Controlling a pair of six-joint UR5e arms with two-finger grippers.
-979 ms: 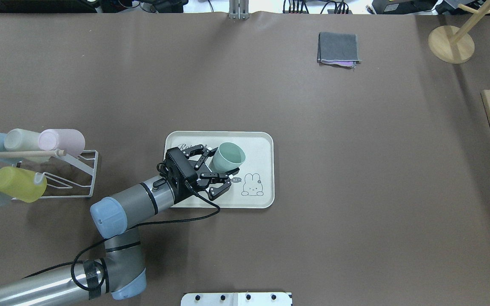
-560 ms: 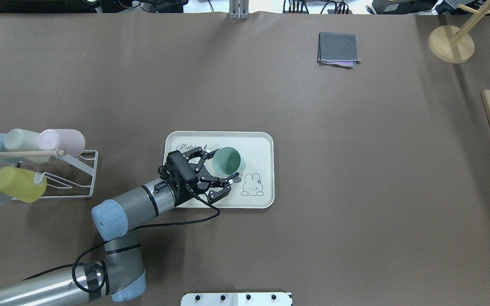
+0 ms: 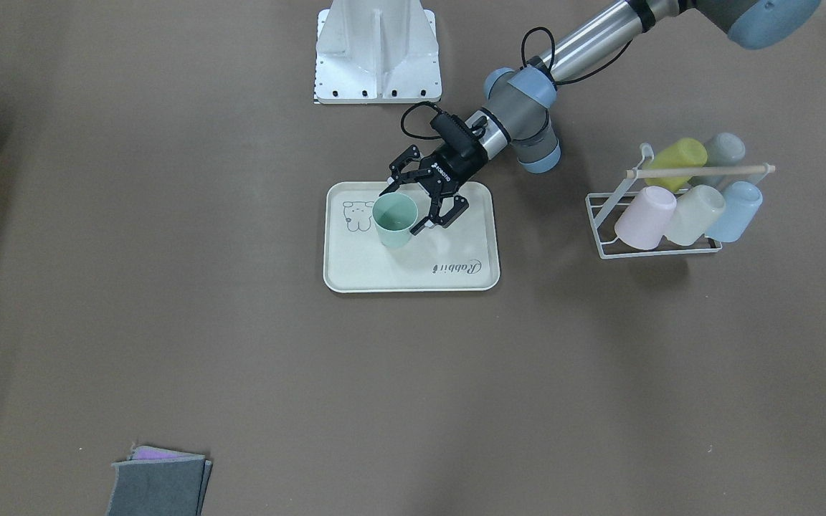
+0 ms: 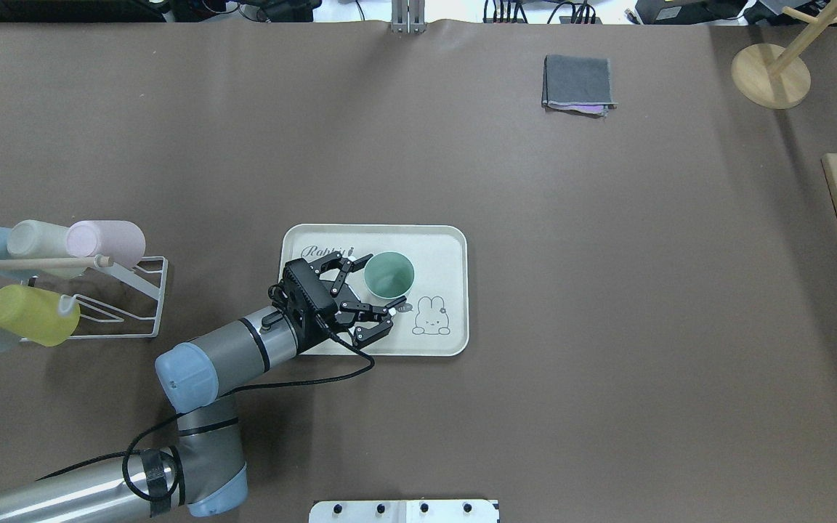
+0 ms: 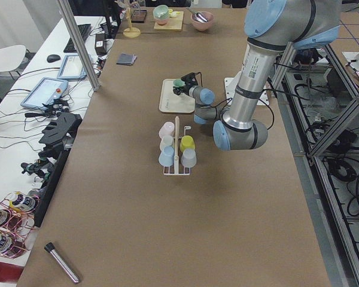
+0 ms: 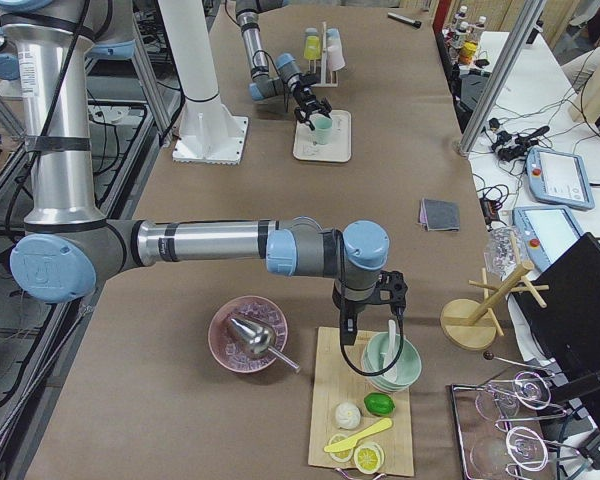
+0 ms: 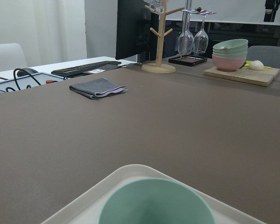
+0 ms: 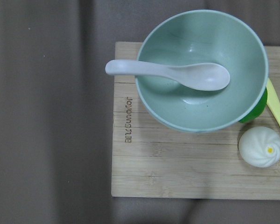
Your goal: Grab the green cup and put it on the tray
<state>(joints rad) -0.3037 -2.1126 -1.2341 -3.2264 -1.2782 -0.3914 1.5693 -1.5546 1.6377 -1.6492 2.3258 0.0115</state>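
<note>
The green cup point(image 4: 389, 276) stands upright, mouth up, on the cream tray point(image 4: 440, 254), left of its bunny drawing. My left gripper point(image 4: 382, 279) is open, with one finger on each side of the cup and small gaps showing. The front view shows the same for the cup point(image 3: 394, 221), the tray point(image 3: 413, 276) and the gripper point(image 3: 402, 212). The left wrist view shows the cup's rim point(image 7: 156, 205) close below. My right gripper point(image 6: 366, 335) hangs over a wooden board far off; it is wide open.
A wire rack point(image 4: 128, 305) with several pastel cups, one of them yellow-green point(image 4: 33, 314), stands left of the tray. A folded grey cloth point(image 4: 578, 81) lies at the far right. A green bowl point(image 8: 200, 70) with a spoon sits on the board point(image 8: 177, 172).
The green cup was tilted between the open fingers; now it stands upright on the tray. The left gripper has drawn back slightly toward the robot.
</note>
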